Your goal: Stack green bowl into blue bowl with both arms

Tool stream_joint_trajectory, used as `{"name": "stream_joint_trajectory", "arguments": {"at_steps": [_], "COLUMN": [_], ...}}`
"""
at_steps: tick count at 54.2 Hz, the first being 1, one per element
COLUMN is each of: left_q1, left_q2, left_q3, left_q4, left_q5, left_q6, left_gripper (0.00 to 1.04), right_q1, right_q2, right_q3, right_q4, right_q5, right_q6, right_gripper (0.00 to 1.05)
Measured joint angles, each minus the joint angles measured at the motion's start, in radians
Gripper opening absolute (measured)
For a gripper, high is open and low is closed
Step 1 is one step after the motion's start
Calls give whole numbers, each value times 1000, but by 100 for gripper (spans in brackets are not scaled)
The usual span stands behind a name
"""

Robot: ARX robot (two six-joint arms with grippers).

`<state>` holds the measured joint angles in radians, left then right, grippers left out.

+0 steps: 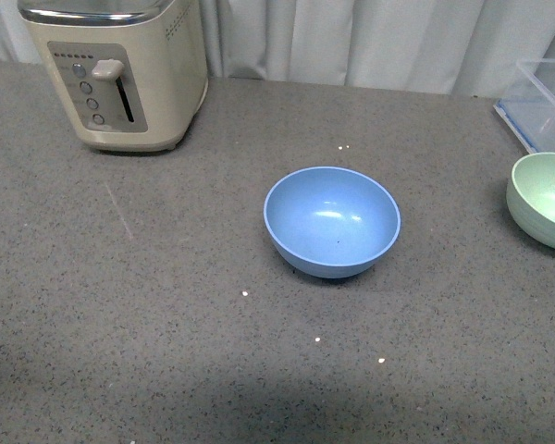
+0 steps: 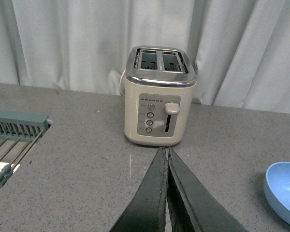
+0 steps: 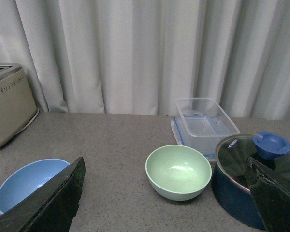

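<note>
Grey counter (image 1: 166,305) lies open around blue bowl (image 1: 332,222); left hand (image 2: 166,151) pinched empty, right hand (image 3: 165,166) spread empty.

Front view looks down on the counter (image 1: 166,324); both wrist views sit low, facing the curtain (image 2: 63,43) (all share the blue bowl (image 1: 332,220)).

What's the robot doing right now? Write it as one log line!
green bowl: apart from blue bowl, not stacked | blue bowl: empty | left gripper: shut, empty | right gripper: open, empty
</note>
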<state>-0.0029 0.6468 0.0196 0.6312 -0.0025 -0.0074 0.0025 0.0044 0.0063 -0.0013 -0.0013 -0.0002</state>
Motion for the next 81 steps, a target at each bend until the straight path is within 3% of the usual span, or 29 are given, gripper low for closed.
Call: {"name": "stream_joint_trajectory", "arguments": {"at_steps": [38, 54, 59, 67, 69, 81], "left_q1": [0, 0, 0, 0, 0, 0], "left_q2": [-391, -467, -606, -641, -641, -641], "left_q3": [-1, -1, 0, 0, 0, 0], "left_q4": [-371, -448, -616, -629, -629, -629], "left_q5": [1, 1, 2, 3, 3, 3], "left_q6": [0, 0, 0, 0, 0, 0], "left_gripper": [4, 4, 4, 4, 9, 61], "right_q1": [0, 0, 0, 0, 0, 0], "right_q2": [0, 0, 0, 0, 0, 0], "right_q3": [0, 0, 0, 0, 0, 0], "right_q4": [0, 0, 0, 0, 0, 0], "right_q5": [0, 0, 0, 0, 0, 0], "right_q6": [0, 0, 0, 0, 0, 0], "right_gripper": [96, 96, 96, 96, 96, 96]}}
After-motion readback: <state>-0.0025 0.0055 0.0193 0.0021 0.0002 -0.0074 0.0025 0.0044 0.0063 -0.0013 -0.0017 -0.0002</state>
